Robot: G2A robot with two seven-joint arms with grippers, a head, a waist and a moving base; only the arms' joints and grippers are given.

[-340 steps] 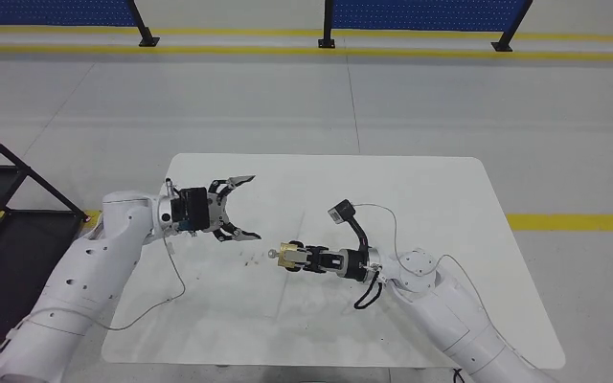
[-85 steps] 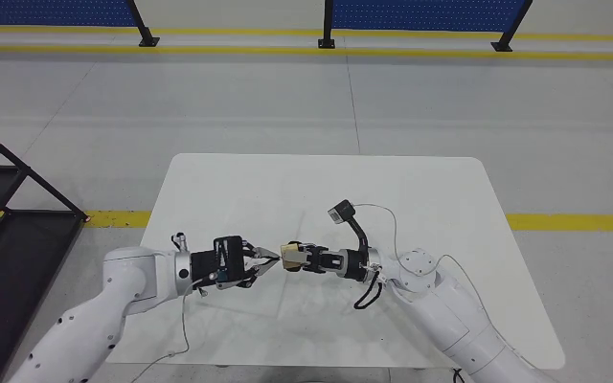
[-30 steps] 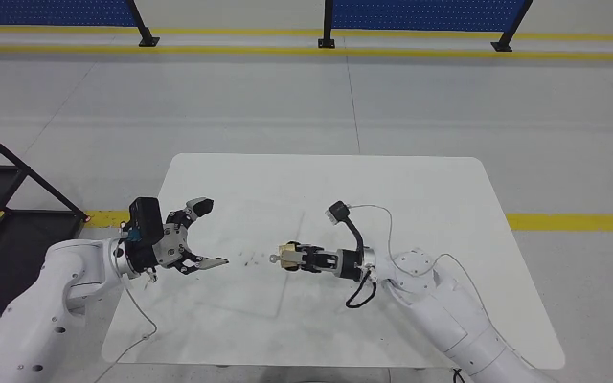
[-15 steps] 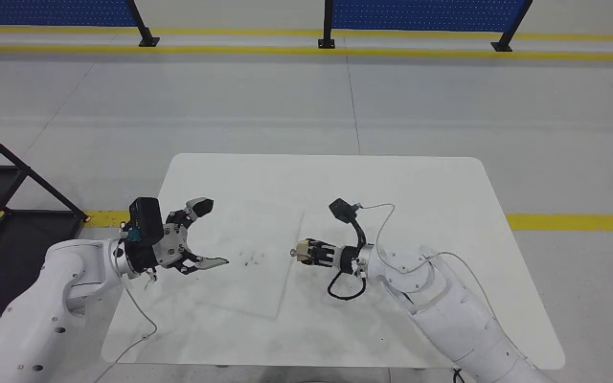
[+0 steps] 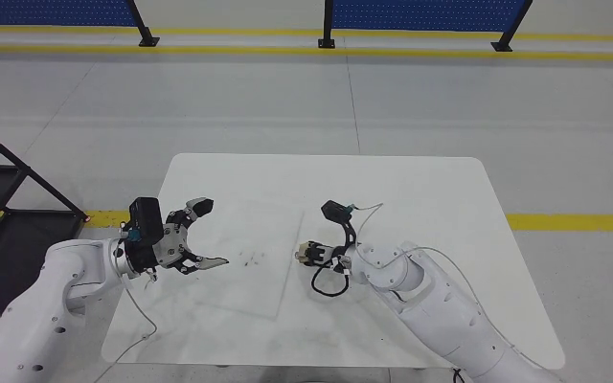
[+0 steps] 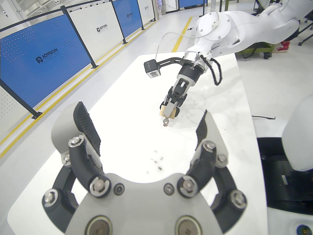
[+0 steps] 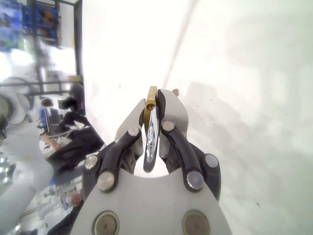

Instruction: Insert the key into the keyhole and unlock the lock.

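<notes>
Brass clamped in the right gripper (image 7: 156, 97): narrowed onto the lock (image 7: 151, 96), pads pressed on its two broad faces. Just beyond the fingertips, seated in the keyhole and pointing away from the wrist, the key (image 6: 166, 122); bow hanging free, low over the table (image 5: 431, 191). Whether turned or not, cannot tell. Well apart, facing that bow across the tabletop, the left gripper (image 6: 141, 116): spread wide, holding nothing. Between the two, nearer the left fingertips, a scatter of dark specks (image 6: 156, 160). Handling, as judged: lock dense, rigid, smooth-faced, so likely to pivot in a light pinch; best gripped across the flat faces, clear of the keyhole. Key small, thin, stiff, light; best taken by the flat bow, pads square on both sides, then twisted about the shaft's own axis without side load. Risk, as judged: bow slipping from the pads, or lock rotating with the key.
</notes>
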